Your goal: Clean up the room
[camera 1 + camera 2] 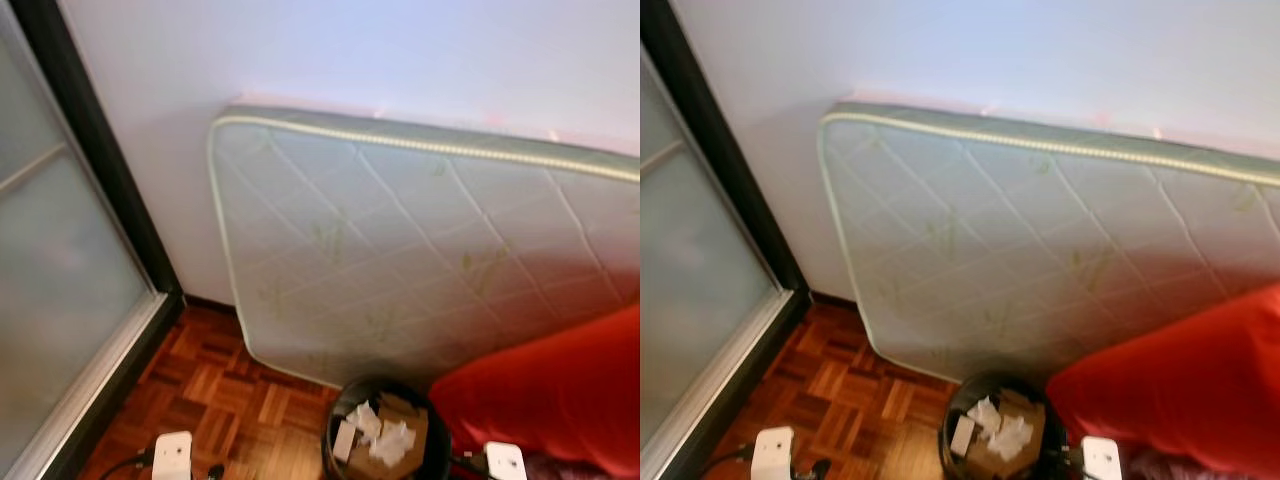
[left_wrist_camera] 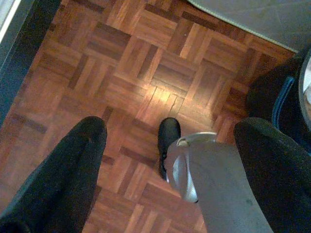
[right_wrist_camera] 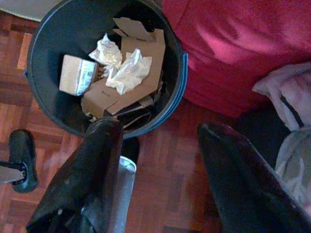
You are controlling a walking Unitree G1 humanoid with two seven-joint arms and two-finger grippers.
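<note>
Round dark bin (image 3: 43,104) with blue rim band, standing on reddish-brown parquet floor (image 2: 146,73), hard against red fabric-covered cushion (image 3: 233,43). Inside bin: torn brown cardboard sheet (image 3: 131,82), small tan cardboard box with printed label (image 3: 75,75), two crumpled white paper wads (image 3: 129,73). Contents loosely piled, cardboard lowest, paper on top.

Right gripper (image 3: 160,160) above floor just beside bin's rim, between bin and cushion; jaws apart, nothing between them. One black finger (image 3: 95,165) overlapping bin's rim in right wrist view; contact not discernible. Pale crumpled cloth (image 3: 286,92) on floor beside cushion, near other finger.

Left gripper (image 2: 170,160) above bare parquet, on bin's far side from cushion; jaws apart, empty. Silver leg and black foot (image 2: 167,141) of robot visible below, between fingers.

Behind bin: pale quilted mattress with green leaf print (image 1: 400,250) on edge, leaning against white wall (image 1: 350,50). Frosted glass sliding door in dark frame (image 1: 60,260) at left.
</note>
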